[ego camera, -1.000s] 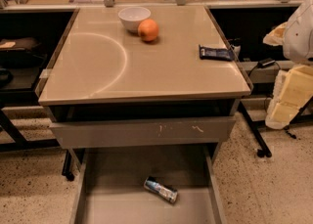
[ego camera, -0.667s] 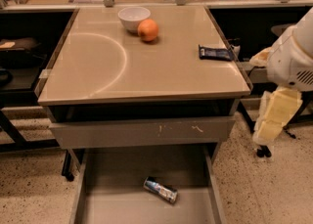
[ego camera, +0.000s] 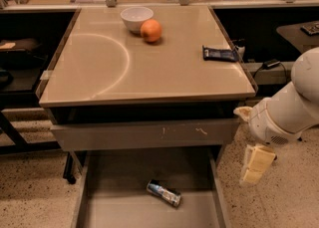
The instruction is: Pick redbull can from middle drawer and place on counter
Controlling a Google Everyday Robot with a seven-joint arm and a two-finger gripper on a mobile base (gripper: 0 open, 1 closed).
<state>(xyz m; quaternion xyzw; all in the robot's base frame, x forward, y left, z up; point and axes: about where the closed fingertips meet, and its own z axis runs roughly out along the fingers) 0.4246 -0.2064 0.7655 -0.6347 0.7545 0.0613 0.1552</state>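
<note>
The redbull can point(ego camera: 164, 193) lies on its side on the bottom of the open middle drawer point(ego camera: 119, 207), near the drawer's centre. The beige counter point(ego camera: 149, 77) with its pale arc mark sits above it. My gripper point(ego camera: 255, 166) hangs from the white arm point(ego camera: 286, 110) at the right. It is outside the drawer's right wall, below the counter's front right corner, and above and to the right of the can. It holds nothing that I can see.
On the counter are a white bowl point(ego camera: 136, 17), an orange point(ego camera: 151, 30) and a flat dark-blue snack packet point(ego camera: 219, 54) near the right edge. A closed grey drawer front with white scratches point(ego camera: 149, 135) is above the open drawer. Black shelving flanks both sides.
The arm has swung left and down from the right edge. The gripper now hangs lower and closer to the drawer's right side. The can has not moved.
</note>
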